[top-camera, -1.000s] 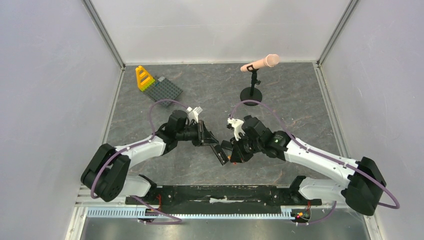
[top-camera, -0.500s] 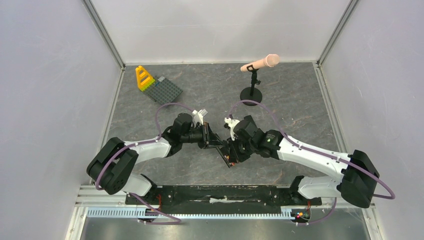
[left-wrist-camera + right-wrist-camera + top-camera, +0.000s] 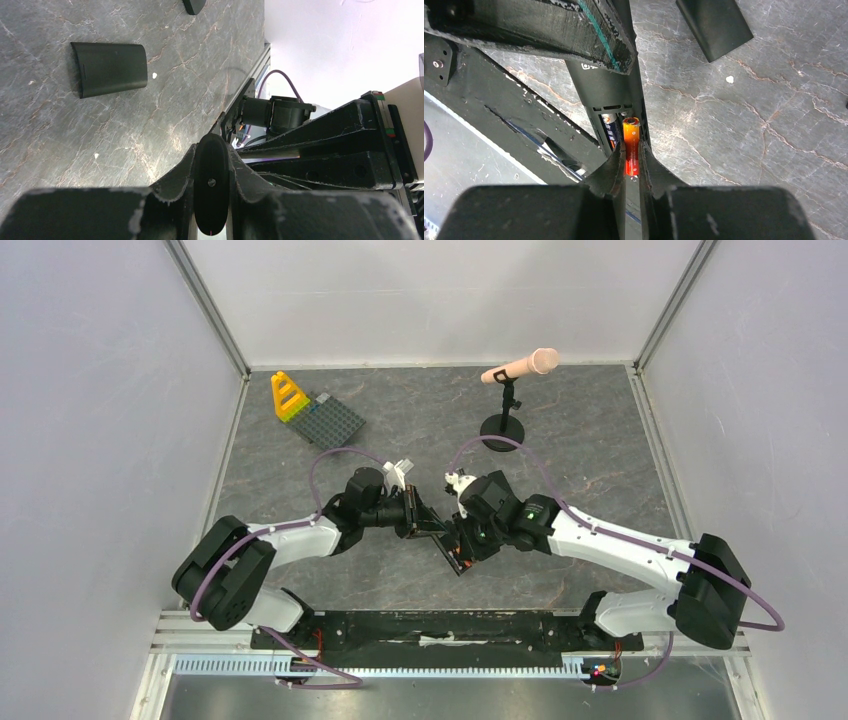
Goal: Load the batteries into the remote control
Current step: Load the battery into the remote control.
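1. Both arms have pulled in toward the middle over the last second. The right gripper (image 3: 463,538) now crowds up against the left gripper (image 3: 415,516), where a gap showed before.
2. Left fingers (image 3: 175,186) are clamped on the remote control (image 3: 606,90), holding it up off the table (image 3: 774,125). Its open bay (image 3: 616,125) faces the right wrist camera.
3. Right fingers (image 3: 650,161) are pinched on the orange battery (image 3: 630,142). It sits right over the free slot, its far end just short of the bay's end wall.
4. And look, a dark battery (image 3: 609,131) already lies in the neighbouring slot, just beside the orange one.
5. Over on the table lies the cover (image 3: 714,25), well apart and out of the way.
6. To do this step well, I'd keep the cell parallel to its slot and lead one end against the contact. Then press the other end down flat, with the left grip holding firm against that push.
7. One risk: the pinch covers the cell's near half, so the fingers may foul the bay walls before it seats. Whether it touches the contact yet, I can't tell.
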